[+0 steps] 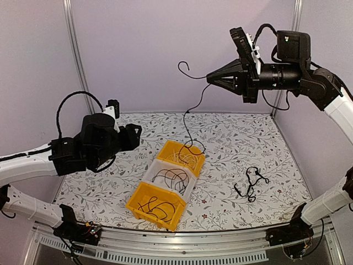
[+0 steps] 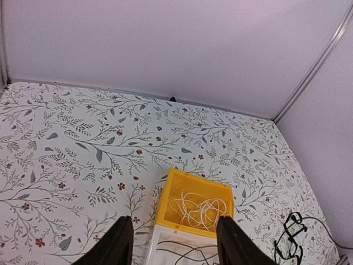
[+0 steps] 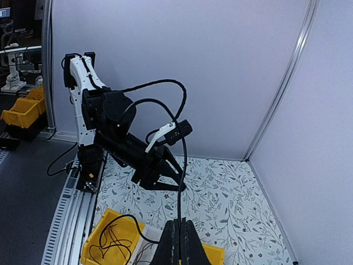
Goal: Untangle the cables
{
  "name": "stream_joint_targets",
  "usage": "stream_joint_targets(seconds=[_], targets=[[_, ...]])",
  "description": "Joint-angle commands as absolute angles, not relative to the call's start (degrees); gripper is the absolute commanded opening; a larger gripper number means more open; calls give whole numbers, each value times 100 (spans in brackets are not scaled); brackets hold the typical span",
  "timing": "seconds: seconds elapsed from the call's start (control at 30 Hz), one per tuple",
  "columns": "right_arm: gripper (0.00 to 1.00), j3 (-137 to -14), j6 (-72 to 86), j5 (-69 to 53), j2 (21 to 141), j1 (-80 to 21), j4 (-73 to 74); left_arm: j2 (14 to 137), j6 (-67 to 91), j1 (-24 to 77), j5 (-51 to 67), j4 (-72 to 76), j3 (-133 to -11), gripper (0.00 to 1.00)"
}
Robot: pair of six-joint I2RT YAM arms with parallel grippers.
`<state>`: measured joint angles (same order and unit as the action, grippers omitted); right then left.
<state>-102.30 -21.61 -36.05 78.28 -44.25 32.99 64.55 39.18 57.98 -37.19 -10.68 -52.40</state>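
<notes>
Thin, limp black cable (image 1: 186,113) hangs from upper centre into the far yellow bin (image 1: 196,160), pinched in the closed right fingers (image 1: 211,78). It looks light and may snag the cream wires (image 2: 198,210), so grip lower. Left fingers (image 2: 118,245) are spread wide, empty. Another bunch (image 1: 251,183) lies lower right on the table (image 1: 110,182).

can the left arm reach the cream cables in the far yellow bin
Probably yes: the left gripper hovers open facing the bin, nothing between; the black cable hanging from the right gripper might snag.
</notes>
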Motion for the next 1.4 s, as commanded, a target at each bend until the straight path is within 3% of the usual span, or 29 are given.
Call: stream_joint_targets(seconds=[0.0,0.33,1.37], targets=[[0,-10160,-2207,-3706,8142,-5047,3142,5947,4254,5683,-4384,-1619,-4996,55],[0,-9465,-2212,-3920,8911,-5872,2414,5181,4583,5673,-4578,-1993,-4738,54],[0,-7924,-2158,-2753,10724,-6038,1667,5164,4513,5677,-4271,-1954,-4642,53]])
